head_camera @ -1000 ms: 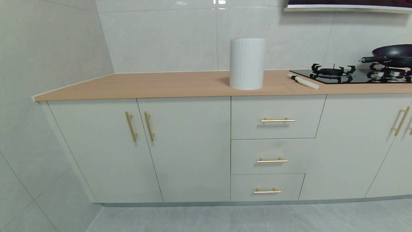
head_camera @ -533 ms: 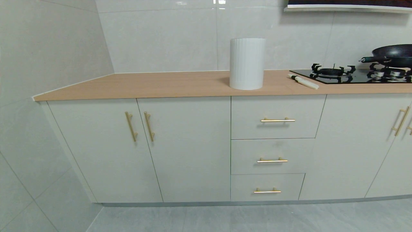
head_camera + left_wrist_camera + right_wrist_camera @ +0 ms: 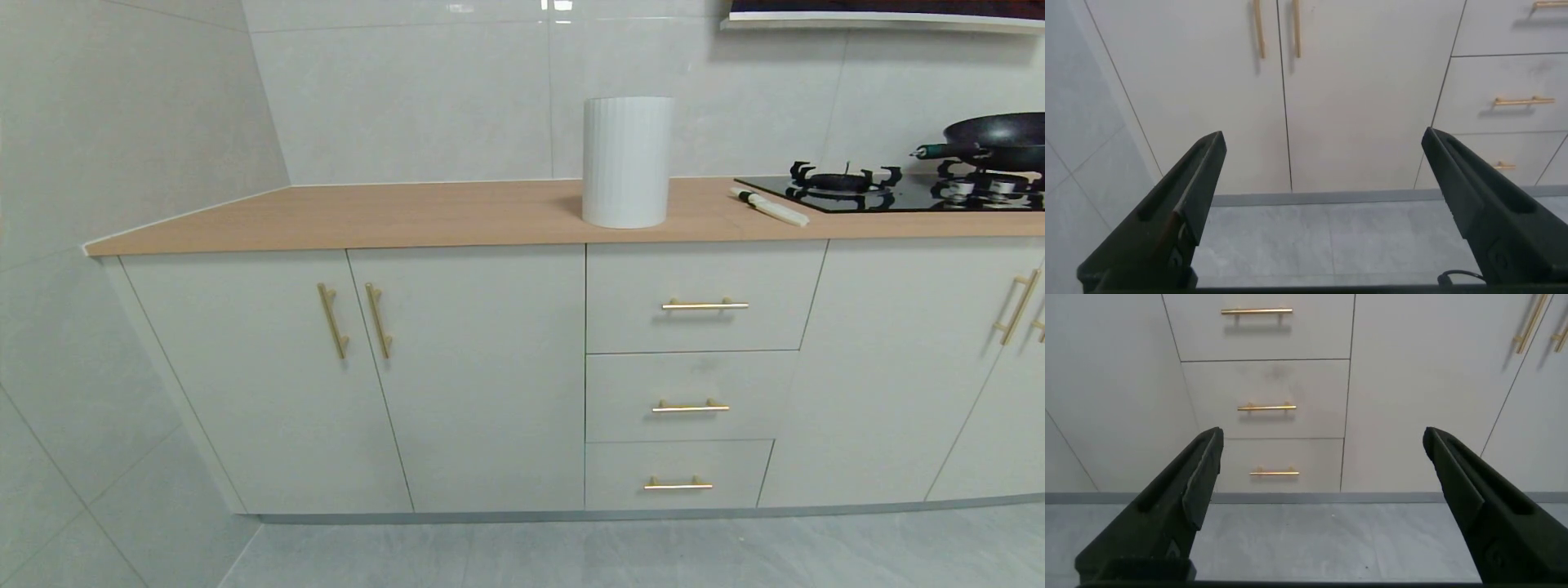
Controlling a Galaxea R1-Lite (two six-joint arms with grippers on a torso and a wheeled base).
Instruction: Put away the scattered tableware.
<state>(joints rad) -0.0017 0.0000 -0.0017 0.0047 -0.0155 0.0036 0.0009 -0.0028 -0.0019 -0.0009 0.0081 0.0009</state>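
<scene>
A tall white ribbed holder [image 3: 627, 161] stands on the wooden countertop [image 3: 392, 216]. Just to its right a pale utensil [image 3: 770, 207] lies flat on the counter beside the hob. My left gripper [image 3: 1323, 143] hangs low in front of the double cabinet doors [image 3: 1282, 90], open with nothing between its fingers. My right gripper [image 3: 1323, 439] is also open and holds nothing, low before the drawer stack [image 3: 1264, 392].
A black gas hob [image 3: 898, 189] with a dark pan [image 3: 996, 139] sits at the counter's right end. Three drawers with gold handles [image 3: 694, 351] lie under the holder, cabinet doors [image 3: 359, 367] to their left. Tiled walls close the left corner; grey floor [image 3: 571, 555] lies below.
</scene>
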